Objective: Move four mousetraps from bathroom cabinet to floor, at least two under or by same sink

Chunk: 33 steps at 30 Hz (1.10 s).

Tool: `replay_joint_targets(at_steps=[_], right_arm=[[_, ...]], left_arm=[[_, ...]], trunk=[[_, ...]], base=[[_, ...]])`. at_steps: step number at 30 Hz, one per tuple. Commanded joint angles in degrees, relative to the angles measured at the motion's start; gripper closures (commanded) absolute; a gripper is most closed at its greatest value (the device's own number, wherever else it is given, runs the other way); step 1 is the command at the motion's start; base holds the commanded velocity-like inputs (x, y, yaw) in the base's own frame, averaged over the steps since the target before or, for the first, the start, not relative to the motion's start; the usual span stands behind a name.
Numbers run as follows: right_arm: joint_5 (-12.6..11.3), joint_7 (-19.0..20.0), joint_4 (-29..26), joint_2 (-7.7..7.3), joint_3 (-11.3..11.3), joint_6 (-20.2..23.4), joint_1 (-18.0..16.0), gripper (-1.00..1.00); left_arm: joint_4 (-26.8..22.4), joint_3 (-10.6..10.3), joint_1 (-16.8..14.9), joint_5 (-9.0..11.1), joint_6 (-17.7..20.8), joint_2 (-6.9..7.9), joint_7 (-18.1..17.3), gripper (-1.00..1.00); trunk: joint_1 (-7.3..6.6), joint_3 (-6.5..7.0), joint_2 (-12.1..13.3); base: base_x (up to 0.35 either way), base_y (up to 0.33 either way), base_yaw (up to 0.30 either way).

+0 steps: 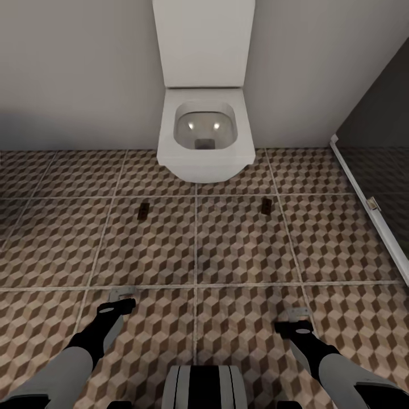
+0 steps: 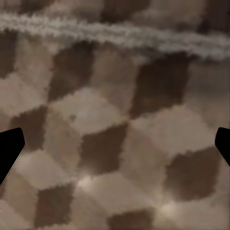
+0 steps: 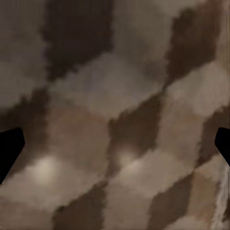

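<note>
Below the toilet (image 1: 204,133), on the cube-patterned bathroom floor (image 1: 238,244), I see two small dark brown pieces that I take to be mousetraps: the left mousetrap (image 1: 143,211) lies just off the bowl's left front corner, the right mousetrap (image 1: 266,205) just off its right front corner. Both lie flat on the tiles, well apart from each other, with the toilet between and behind them. They are too small for me to make out the metal parts.

My left tool (image 1: 121,296) hangs low over the tiles, nearer me than the left mousetrap, and my right tool (image 1: 297,314) hangs likewise nearer me than the right one. Each wrist camera looks straight down at bare patterned tile with dark finger edges at the far sides of its picture, so I judge both tools spread apart and carrying nothing. That low, downward pose suits setting things on the floor.

Beside the toilet's right, a dark shower enclosure (image 1: 375,170) with a pale frame borders the tiles.

No sink is visible from here, so I cannot say whether either trap counts as next to one; I would judge that condition unsettled.
</note>
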Motion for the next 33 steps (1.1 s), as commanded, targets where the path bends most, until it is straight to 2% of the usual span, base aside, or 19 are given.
replay_joint_targets(at_steps=[1,33], right_arm=[[0.6,-0.1,0.0,0.01,-0.2,0.1,0.0,-1.00],[0.5,-0.2,0.0,0.10,-0.4,0.9,0.0,-1.00]], left_arm=[[-0.1,-0.1,0.0,0.6,0.3,-0.01,0.2,-1.00],[-0.1,-0.1,0.0,0.7,0.3,0.02,0.1,-1.00]], trunk=[[-0.03,0.20,0.0],[-0.86,7.29,0.4]], base=[[-0.001,0.000,0.000],[0.000,0.000,0.000]])
